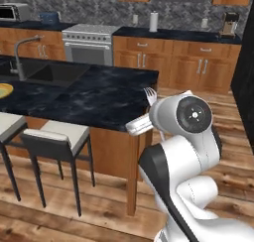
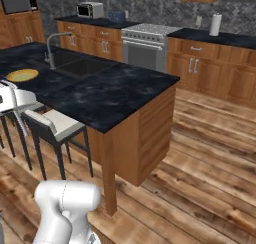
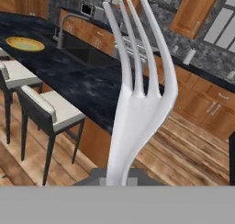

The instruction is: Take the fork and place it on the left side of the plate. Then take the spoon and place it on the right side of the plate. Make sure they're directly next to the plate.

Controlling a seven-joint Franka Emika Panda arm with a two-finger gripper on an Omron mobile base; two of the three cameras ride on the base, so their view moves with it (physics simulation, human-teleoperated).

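Observation:
My gripper (image 3: 121, 181) is shut on the fork (image 3: 137, 103), a slim silver-white piece whose tines point up and away from the hand. The fork's tines (image 1: 150, 94) also rise above the white arm, off the near right corner of the island counter. The plate (image 3: 25, 44), yellow-rimmed with a pale green centre, lies flat on the dark counter far to the left, well away from the fork. The plate shows again at the left edge (image 1: 4, 90) and near the faucet (image 2: 22, 75). The spoon is out of view.
The dark island counter (image 1: 99, 99) has a sink and faucet (image 1: 22, 55) at its left. Two stools (image 1: 54, 134) stand along its near side. A stove (image 1: 89, 42) and wooden cabinets line the back wall. Wooden floor lies open to the right.

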